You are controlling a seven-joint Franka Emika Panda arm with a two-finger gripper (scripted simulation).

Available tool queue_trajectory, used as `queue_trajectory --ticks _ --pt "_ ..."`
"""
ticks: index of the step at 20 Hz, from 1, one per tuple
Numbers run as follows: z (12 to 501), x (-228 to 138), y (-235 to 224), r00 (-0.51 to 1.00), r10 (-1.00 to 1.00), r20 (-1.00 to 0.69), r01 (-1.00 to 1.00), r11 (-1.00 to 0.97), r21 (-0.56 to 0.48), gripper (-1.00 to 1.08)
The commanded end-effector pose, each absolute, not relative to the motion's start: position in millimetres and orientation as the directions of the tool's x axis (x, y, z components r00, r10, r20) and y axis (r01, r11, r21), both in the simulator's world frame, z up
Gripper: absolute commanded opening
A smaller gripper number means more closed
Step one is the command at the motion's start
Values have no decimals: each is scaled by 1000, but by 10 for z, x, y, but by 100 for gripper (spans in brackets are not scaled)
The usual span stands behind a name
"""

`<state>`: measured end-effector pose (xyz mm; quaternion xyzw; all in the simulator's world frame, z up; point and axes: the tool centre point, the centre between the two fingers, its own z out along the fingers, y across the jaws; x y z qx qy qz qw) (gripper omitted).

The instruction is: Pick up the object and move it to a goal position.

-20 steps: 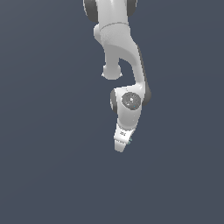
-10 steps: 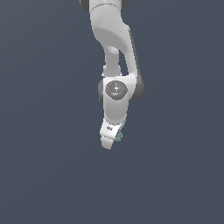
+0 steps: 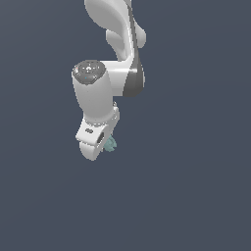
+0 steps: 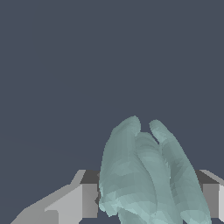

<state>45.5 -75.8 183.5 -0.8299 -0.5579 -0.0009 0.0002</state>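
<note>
The white arm [image 3: 105,93] comes down from the top of the exterior view and bends, so that a round grey cap on one joint faces the camera. At its lower end sits the pincer [image 3: 100,144], white and blocky, pointing down and a little toward the exterior view's right. All around it there is only a flat dark blue-grey background; no edge of a worktop can be seen.

The object [image 3: 111,143] is a small pale teal-green lump. In the exterior view it sticks out from the lower right side of the pincer, touching it, and most of it is hidden behind the white body. It is much smaller than the pincer.

In the wrist view the object [image 4: 148,175] is very near the camera and fills the lower middle of the picture. Its surface is lumpy, with several long rounded lobes lying side by side. One grey finger [image 4: 85,199] stands just beside it on one side and another finger [image 4: 212,197] on the opposite side, so the object is between them. The pincer is pinching the object: both fingers appear to press against its sides.
</note>
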Motion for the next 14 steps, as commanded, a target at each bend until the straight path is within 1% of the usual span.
queue_trajectory --ticks 1,9,14 --pt "2060 481 -977 376 926 3 926 -376 0 -100" --pt "2722 591 -1637 377 926 2 926 -377 0 -100" --pt "3016 649 -1934 377 926 1 926 -377 0 -100"
